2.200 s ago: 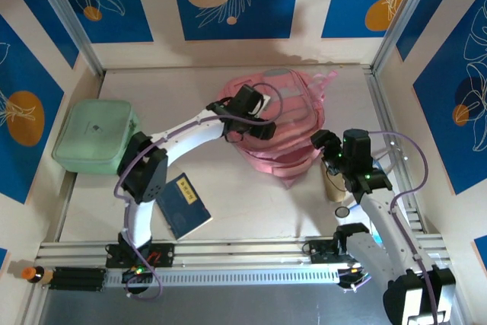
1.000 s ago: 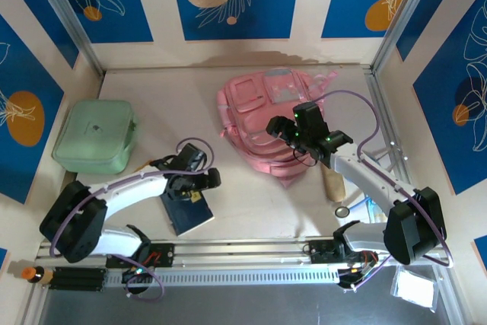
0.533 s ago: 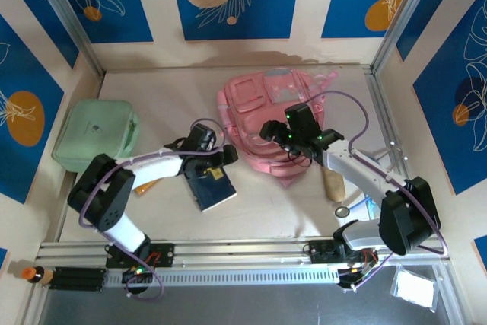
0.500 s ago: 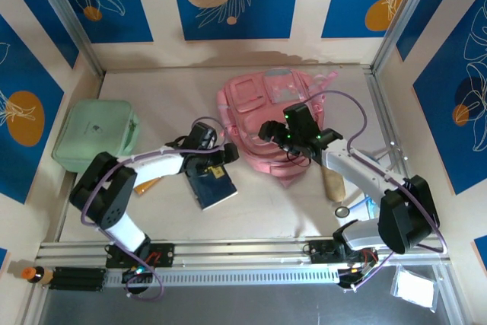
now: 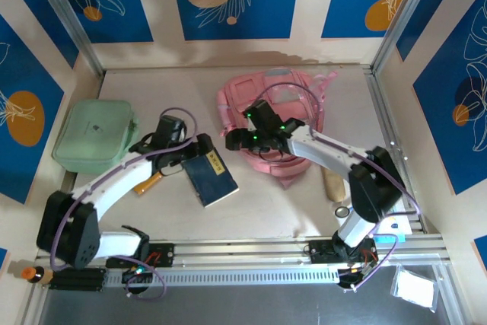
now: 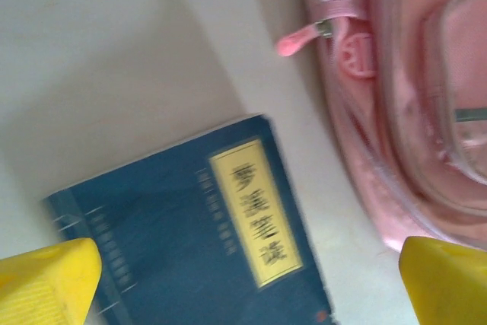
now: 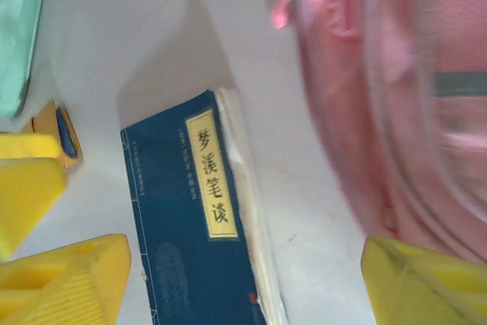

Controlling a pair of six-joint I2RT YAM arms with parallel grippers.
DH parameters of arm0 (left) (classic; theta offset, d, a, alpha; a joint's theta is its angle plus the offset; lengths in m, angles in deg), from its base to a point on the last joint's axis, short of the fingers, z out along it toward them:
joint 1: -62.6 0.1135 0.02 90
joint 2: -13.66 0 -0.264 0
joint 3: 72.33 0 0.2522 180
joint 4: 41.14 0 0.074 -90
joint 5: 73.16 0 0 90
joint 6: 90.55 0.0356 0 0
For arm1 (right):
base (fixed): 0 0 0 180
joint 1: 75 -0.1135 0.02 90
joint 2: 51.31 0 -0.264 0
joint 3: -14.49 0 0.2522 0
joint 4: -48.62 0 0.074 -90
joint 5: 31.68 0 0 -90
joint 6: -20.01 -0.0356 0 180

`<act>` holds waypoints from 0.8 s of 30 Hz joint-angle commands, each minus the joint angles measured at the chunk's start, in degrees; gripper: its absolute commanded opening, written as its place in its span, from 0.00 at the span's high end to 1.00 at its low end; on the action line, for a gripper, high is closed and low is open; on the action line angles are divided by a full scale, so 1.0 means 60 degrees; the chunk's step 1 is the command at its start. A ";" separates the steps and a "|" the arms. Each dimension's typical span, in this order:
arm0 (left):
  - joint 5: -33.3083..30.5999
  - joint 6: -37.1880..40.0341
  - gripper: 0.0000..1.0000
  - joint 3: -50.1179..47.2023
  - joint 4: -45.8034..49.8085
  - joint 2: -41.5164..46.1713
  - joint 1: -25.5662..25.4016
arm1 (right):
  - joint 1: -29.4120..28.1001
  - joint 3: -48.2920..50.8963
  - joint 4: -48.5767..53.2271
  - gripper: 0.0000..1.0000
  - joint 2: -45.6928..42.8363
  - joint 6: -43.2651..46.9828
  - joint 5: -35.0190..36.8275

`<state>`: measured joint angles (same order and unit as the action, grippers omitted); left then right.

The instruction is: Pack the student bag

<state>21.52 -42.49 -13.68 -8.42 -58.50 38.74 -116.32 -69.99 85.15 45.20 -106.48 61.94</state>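
The student bag [image 5: 285, 116], a soft pink backpack, lies at the back middle of the table. A blue book [image 5: 212, 177] with a yellow title label lies flat just left of it. My left gripper [image 5: 195, 155] hovers at the book's upper left corner, open. In the left wrist view its yellow fingertips [image 6: 47, 278] stand wide apart over the book [image 6: 183, 253], with the bag [image 6: 403, 97] and its pink zipper pull [image 6: 299, 38] to the right. My right gripper [image 5: 235, 141] is open at the bag's left edge. In the right wrist view it hangs over the book [image 7: 186, 218] beside the bag [image 7: 396, 97].
A mint-green case [image 5: 95, 135] sits at the far left. An orange pen [image 5: 149, 183] lies between it and the book. A wooden piece [image 5: 332, 184] and a small round object [image 5: 342, 209] lie right of the bag, near the right arm's base.
My right gripper moved left off the bag to its left edge and its jaws widened a little. The left arm swung back leftward. The book sits slightly closer to the bag.
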 commanded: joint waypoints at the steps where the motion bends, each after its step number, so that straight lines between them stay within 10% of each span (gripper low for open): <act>1: -0.0241 -0.0137 0.00 -0.0961 0.0945 0.0476 0.0240 | -0.0392 -0.0863 0.0873 0.25 0.1001 0.0885 -0.0774; 11: 0.0661 -0.0932 0.02 -0.2124 0.0257 0.0651 0.0299 | -0.0990 -0.2563 0.2299 0.48 0.3119 0.1146 0.0217; 24: 0.1785 -0.1625 0.28 -0.2646 -0.1443 -0.0165 0.0296 | -0.0979 -0.2955 0.2768 0.66 0.3877 0.1030 0.0232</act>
<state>27.88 -50.07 -28.55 -11.74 -58.30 40.10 -122.35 -85.95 99.62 67.38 -100.28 63.71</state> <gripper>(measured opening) 0.740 0.353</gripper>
